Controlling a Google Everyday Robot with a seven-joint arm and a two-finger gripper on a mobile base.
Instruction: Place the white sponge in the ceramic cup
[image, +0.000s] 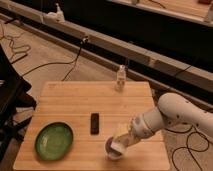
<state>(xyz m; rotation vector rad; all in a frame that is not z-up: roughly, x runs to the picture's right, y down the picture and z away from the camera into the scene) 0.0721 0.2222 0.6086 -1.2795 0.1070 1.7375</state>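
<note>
One gripper (122, 141) hangs over the ceramic cup (114, 150), near right; white sponge (122, 131) at its fingertips; grasp we cannot tell

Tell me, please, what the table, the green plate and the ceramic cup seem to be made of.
The table looks like matte wood, with plank seams showing. The green plate seems glazed ceramic or glass, given its sheen. The ceramic cup looks glazed, whitish outside, though the gripper just above partly hides it.

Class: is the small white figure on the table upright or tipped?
Upright: the white figure stands tall at the table's far edge. The gripper is far from it, at the ceramic cup near the front edge.
</note>
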